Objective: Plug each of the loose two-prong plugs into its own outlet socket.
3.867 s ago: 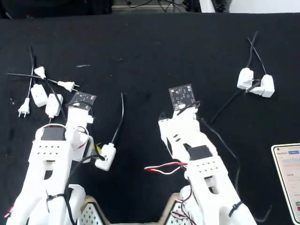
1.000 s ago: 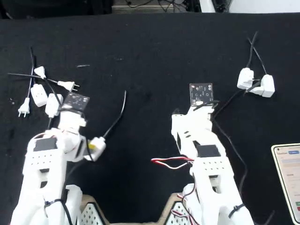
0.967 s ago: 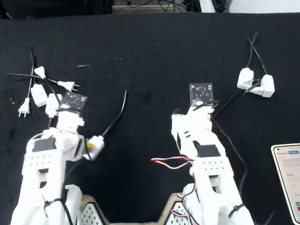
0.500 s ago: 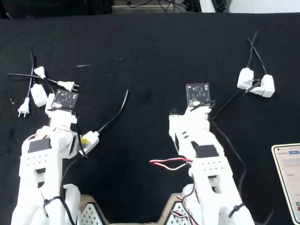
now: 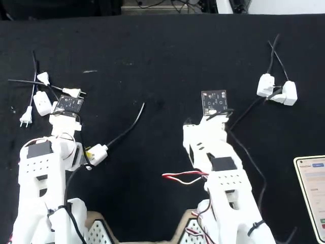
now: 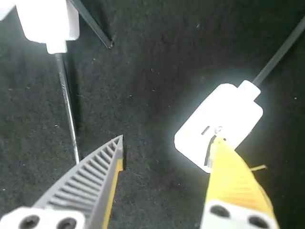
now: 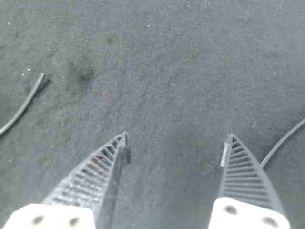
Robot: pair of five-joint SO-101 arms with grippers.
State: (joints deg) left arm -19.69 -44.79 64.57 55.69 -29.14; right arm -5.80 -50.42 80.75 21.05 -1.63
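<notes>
We log the left gripper [image 6: 167, 139], jaws apart, swung toward the plugs [image 5: 73, 92] with the socket [image 6: 219, 126] dragged nearer them at its fingertip, ungripped; right gripper [image 7: 177, 136] gapes idle.

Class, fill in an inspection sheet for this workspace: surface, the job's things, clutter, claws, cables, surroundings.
Surface: black cloth table.
Job's things: two-prong plugs and white sockets bunched at the far left; white pair of blocks at the far right; white corded block beside the left arm.
Clutter: screen device at the right edge.
Claws: left claw open, its yellow finger tip at the corded block; right claw open above bare cloth.
Cables: black lead from the corded block; red-white wires on the right arm.
Surroundings: dark cables beyond the far edge.
</notes>
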